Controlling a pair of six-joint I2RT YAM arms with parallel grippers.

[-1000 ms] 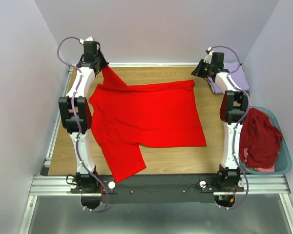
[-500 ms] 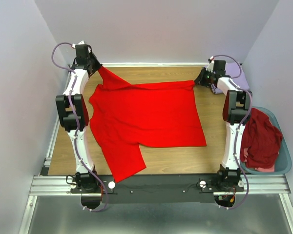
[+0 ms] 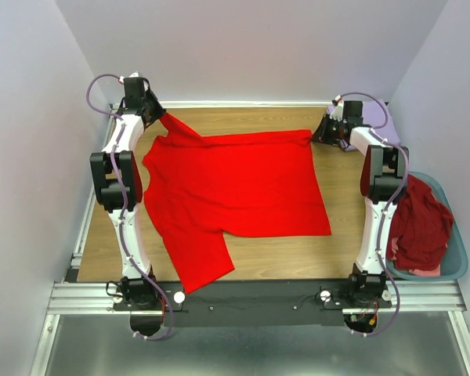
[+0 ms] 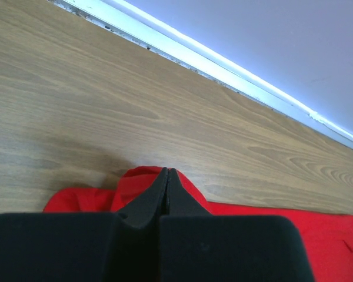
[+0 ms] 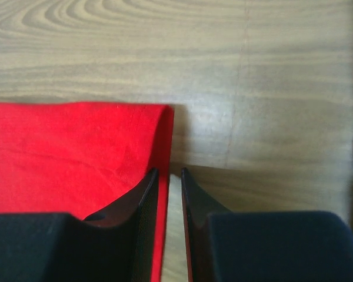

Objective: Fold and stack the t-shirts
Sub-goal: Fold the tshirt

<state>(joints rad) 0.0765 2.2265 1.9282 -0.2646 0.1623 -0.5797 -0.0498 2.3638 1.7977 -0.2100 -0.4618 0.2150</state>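
A bright red t-shirt (image 3: pixel 235 184) lies spread on the wooden table (image 3: pixel 266 117). My left gripper (image 3: pixel 158 116) is at the far left, shut on the shirt's far-left sleeve, which is drawn out to a point. In the left wrist view the closed tips (image 4: pixel 166 170) have red cloth (image 4: pixel 317 226) bunched round them. My right gripper (image 3: pixel 316 135) is at the shirt's far-right corner. In the right wrist view its jaws (image 5: pixel 169 171) stand a narrow gap apart, straddling the shirt's edge (image 5: pixel 65 153) low over the wood. A pale lavender t-shirt (image 3: pixel 376 117) lies at the far right.
A teal-blue basket (image 3: pixel 457 251) stands at the right edge, holding darker maroon t-shirts (image 3: pixel 417 223). A white rail (image 4: pixel 223 61) runs along the table's far edge below the wall. Bare wood (image 3: pixel 282 254) shows near the front.
My right gripper has come down and forward to the shirt's far-right corner. My left gripper has shifted slightly at the far left, still holding the stretched sleeve.
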